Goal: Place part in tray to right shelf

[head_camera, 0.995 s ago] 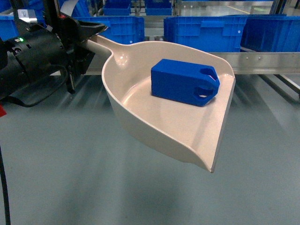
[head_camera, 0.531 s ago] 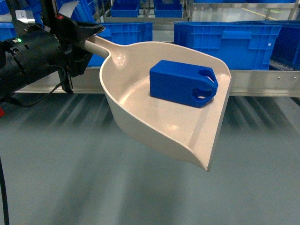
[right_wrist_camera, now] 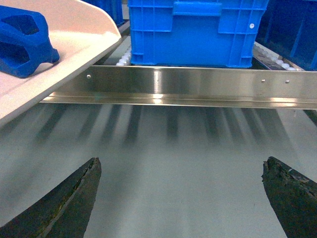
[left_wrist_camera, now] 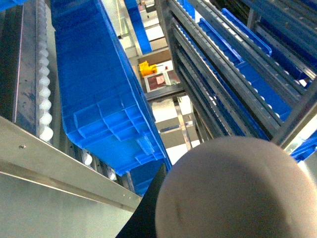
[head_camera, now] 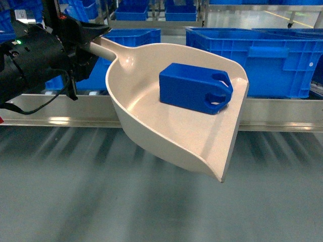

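A: Where do we have the part (head_camera: 196, 88) right now?

B: In the tray (head_camera: 166, 128), lying on its side toward the far wall, lugs pointing at the open lip. The tray hangs in the air in front of the shelf (head_camera: 272, 121), with nothing under it but floor.

A: And our hold on the tray?

B: The left gripper (head_camera: 90, 36) is clamped on the end of the handle, jaws closed around it in the head view. The left wrist camera mostly sees the rounded back of the tray (left_wrist_camera: 233, 191) and the crates (left_wrist_camera: 99, 94) on the rollers, so it adds nothing about the grip.

A: The right gripper (right_wrist_camera: 183, 196)?

B: Empty, its jaws spread wide, low in front of the shelf's beam (right_wrist_camera: 198, 87).

A: How do we think the part will behave?

B: Hard plastic on smooth plastic, so we judge it slippery. It looks light and rigid, not fragile. Nothing pins it; a forward tilt would likely send it sliding out over the lip.

A: That helps if we pour it out, hurts if we tip early.

B: Right. Holding the tray by the far end of a long handle also gives us little leverage, so we'd keep it level. If we pick the part instead, the flat sides of the block look a better hold than the looped lugs.
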